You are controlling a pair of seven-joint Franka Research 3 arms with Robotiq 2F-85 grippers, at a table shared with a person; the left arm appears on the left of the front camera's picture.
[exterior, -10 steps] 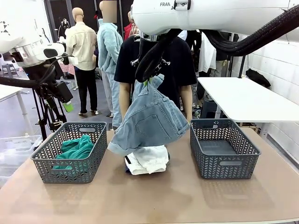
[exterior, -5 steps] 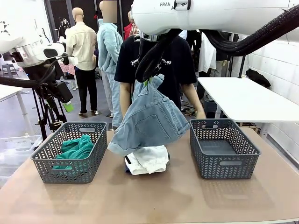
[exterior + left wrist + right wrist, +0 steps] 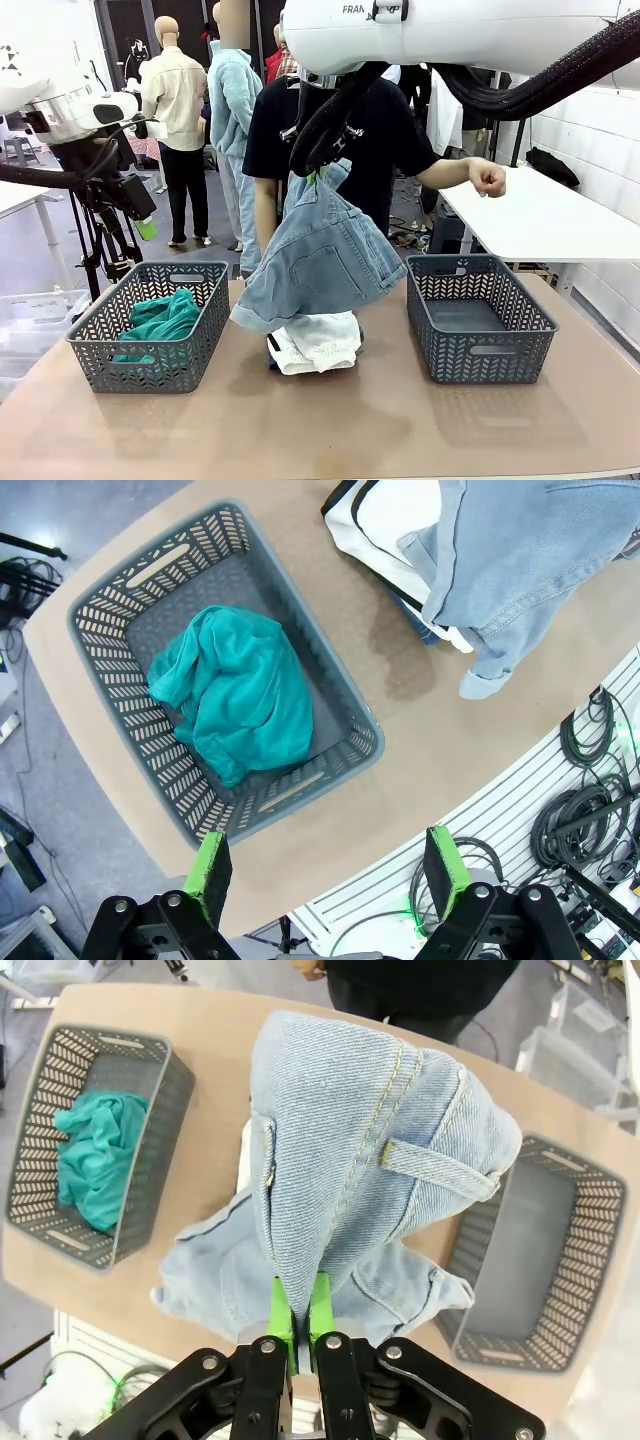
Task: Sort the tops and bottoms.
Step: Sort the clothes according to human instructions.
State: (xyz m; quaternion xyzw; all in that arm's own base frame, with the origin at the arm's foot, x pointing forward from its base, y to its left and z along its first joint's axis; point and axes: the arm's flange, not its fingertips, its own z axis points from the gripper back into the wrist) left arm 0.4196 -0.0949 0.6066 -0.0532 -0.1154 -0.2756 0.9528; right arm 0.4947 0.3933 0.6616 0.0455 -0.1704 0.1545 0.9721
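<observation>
Pale-blue denim shorts [image 3: 322, 262] hang in the air above the middle of the brown tabletop [image 3: 330, 430], between two grey plastic lattice baskets. The right gripper [image 3: 317, 180] has its green pads pressed tight together on a fold of the denim, near a yellow-stitched seam. The garment's long axis runs roughly straight down from that pinch.

The front view shows a back pocket facing the robot's side and a rolled leg cuff at the lower left. The right wrist view shows a belt loop, the waistband and both legs splayed outward below the pads.

Beneath the denim, a white garment with black edging [image 3: 318, 345] lies crumpled on the table. Whether the hanging hem touches it cannot be told. The left wrist view shows the black edging most plainly.

A soft teal-green top [image 3: 235, 705] lies bunched in the left basket [image 3: 150, 368], and the right basket [image 3: 490, 362] holds nothing.

The left gripper [image 3: 327, 865] is raised off the table's left edge, jaws spread wide and gripping nothing, looking down on the left basket.

At the far side a person's hand [image 3: 488, 180], closed in a fist, is stretched out above the right basket.
</observation>
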